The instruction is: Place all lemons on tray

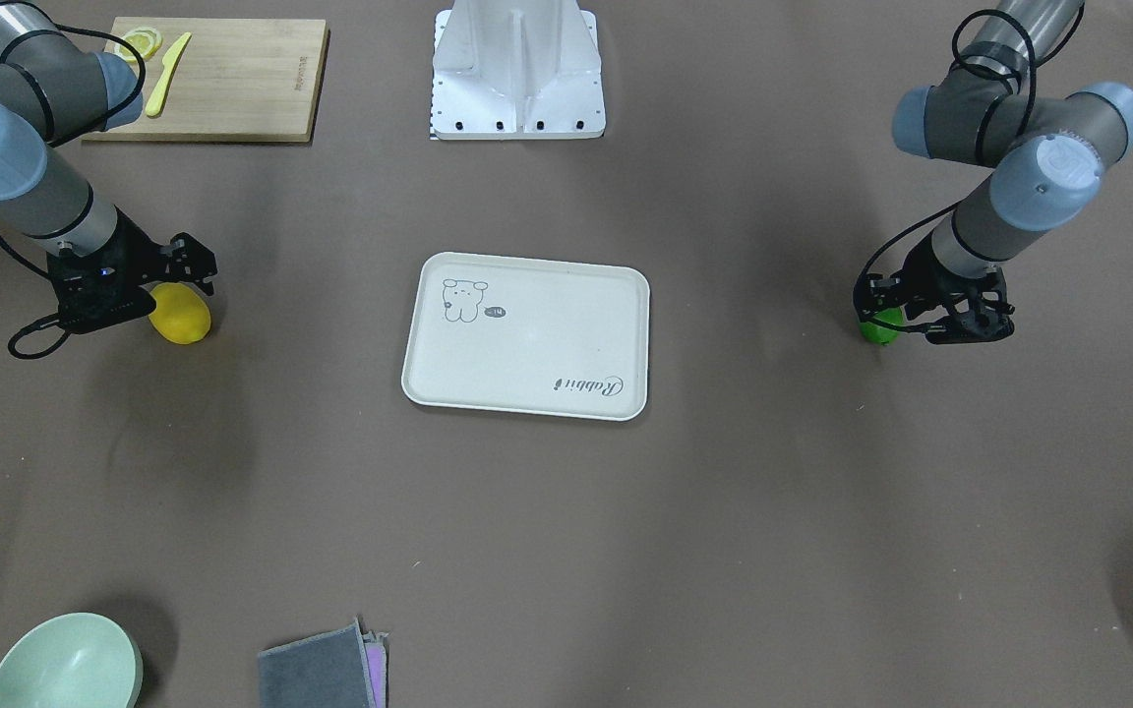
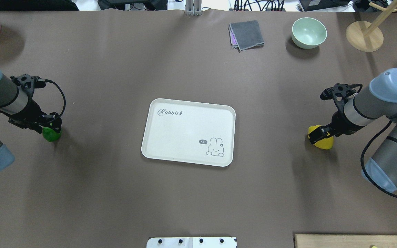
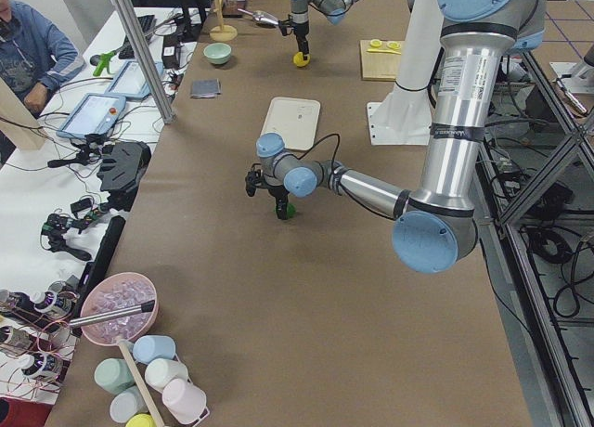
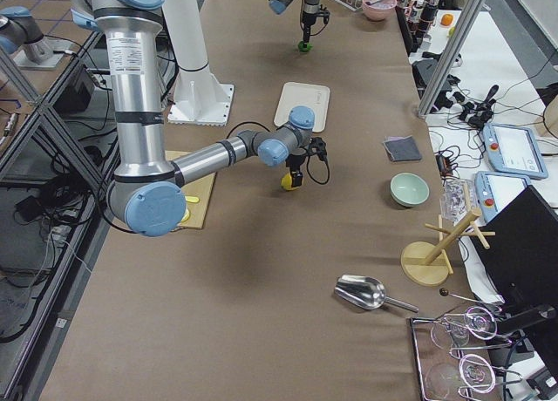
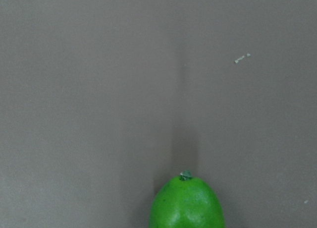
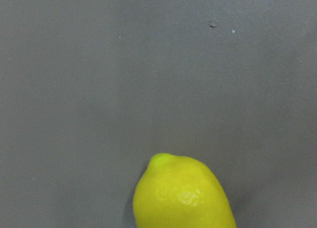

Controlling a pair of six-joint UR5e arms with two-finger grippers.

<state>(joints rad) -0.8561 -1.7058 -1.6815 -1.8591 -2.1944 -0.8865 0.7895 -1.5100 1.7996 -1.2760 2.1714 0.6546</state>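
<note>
nothing was on the tray (image 2: 184,134) yet: it lay bare in the middle of the tabletop (image 2: 198,199), and both lemons sat well apart from it, one at each end. the green lemon (image 2: 51,135) rested on the tabletop on the robot's left, with the left pincer (image 2: 51,126) right over it. the yellow lemon (image 2: 323,142) rested on the robot's right, with the right pincer (image 2: 317,133) down on it in the same way. i cannot tell whether either pincer had clenched around its fruit or was released; the fingers were hidden in the outside views, and each wrist view showed only the lemon's end against the bare tabletop.

so i judged the task to be at its start, with both pickups and both carries to the tray left to do.

counted: two lemons, one green and one yellow; one tray; two arms. besides these there was one pale green bowl (image 2: 308,32), one folded grey cloth (image 2: 246,34) and one wooden cutting board (image 1: 222,79) holding a yellow knife (image 1: 168,74) and a small overlapping stack of lemon slices (image 1: 141,42), too small to count.
</note>
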